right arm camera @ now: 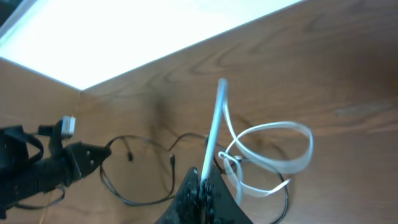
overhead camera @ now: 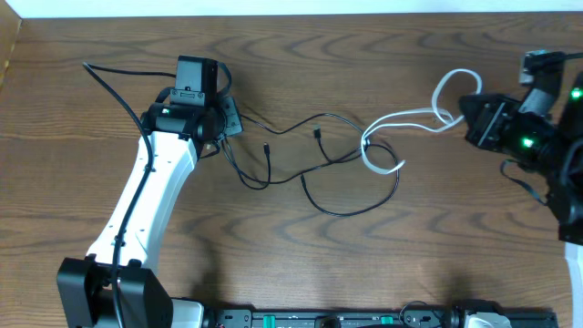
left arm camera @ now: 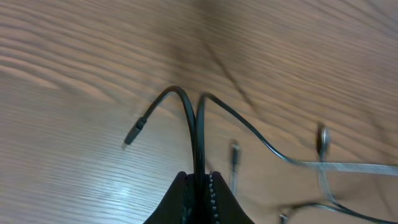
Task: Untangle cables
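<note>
Separating the cords: my left gripper (left arm camera: 199, 180) clamps a black cable (left arm camera: 185, 115), my right gripper (right arm camera: 203, 180) clamps the white cable (right arm camera: 277, 127); next should come a gentle pull apart.

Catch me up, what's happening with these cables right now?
The left gripper is shut on a black cable, which bends over its fingertips. The right gripper pinches the white cable at the right side of the table. Between the arms the white cable loops across the black ones, so the tangle isn't undone yet.
</note>
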Robot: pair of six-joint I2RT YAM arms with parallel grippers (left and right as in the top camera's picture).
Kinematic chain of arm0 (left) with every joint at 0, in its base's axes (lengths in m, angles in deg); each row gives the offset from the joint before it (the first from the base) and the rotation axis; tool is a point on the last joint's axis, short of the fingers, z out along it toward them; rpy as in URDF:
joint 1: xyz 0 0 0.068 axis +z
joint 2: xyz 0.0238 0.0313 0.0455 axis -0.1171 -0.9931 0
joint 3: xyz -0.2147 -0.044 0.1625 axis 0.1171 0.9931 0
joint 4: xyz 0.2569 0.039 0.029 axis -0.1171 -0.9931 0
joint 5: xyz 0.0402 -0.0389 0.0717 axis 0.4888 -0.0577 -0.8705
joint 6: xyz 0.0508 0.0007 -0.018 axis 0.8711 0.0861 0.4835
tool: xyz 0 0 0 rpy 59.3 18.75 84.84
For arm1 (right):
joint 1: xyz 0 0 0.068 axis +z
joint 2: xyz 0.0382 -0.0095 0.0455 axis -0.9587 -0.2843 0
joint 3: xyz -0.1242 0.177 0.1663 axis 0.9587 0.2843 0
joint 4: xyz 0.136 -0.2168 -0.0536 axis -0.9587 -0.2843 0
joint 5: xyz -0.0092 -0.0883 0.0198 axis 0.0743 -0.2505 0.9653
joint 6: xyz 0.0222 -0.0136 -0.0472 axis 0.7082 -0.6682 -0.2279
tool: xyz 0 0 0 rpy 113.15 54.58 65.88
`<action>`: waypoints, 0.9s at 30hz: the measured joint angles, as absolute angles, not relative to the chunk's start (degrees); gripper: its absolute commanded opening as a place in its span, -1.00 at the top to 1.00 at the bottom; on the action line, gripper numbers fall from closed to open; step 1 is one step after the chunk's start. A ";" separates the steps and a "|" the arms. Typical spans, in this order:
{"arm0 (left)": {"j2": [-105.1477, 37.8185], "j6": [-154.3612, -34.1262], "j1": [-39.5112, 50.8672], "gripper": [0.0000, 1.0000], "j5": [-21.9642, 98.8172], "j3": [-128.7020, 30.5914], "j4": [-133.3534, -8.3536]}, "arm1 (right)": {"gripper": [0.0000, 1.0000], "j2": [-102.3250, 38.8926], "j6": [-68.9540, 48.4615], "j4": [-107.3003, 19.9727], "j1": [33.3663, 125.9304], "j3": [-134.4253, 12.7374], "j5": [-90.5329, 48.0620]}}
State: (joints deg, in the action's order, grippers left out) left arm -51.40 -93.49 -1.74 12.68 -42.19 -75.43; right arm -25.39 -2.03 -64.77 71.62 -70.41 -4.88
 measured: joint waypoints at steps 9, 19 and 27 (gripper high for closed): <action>-56.06 -93.47 -1.74 0.85 6.27 -42.19 -75.19 | 0.98 -25.15 -5.28 -70.65 65.56 -79.21 -10.67; -57.50 -92.92 -1.74 0.85 5.71 -42.19 -74.03 | 0.98 -29.02 -6.09 -71.28 58.50 -79.28 -33.99; -57.50 -92.24 -1.74 0.85 5.73 -42.19 -73.66 | 0.98 -40.25 -9.11 -70.95 52.78 -79.28 -42.82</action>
